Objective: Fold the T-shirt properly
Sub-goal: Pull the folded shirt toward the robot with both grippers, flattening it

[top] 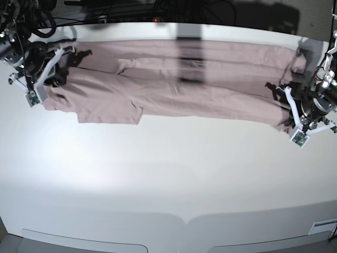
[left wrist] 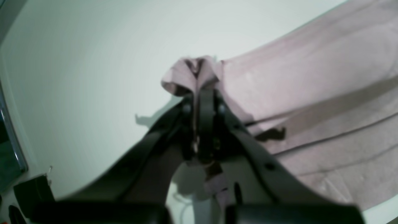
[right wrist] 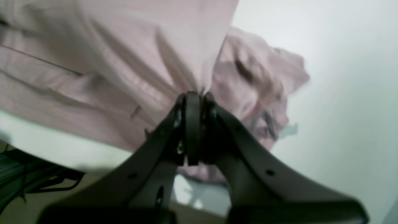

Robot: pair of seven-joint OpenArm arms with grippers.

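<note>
**Both jaws pinched on the shirt's ends**

Your left gripper (left wrist: 203, 93) has its jaws pressed together on a bunched corner of the T-shirt (left wrist: 311, 93). Your right gripper (right wrist: 194, 96) likewise pinches gathered fabric. You see the T-shirt stretched in a long band across the far side of the white desk (top: 168, 184), one gripper at each end.
</note>
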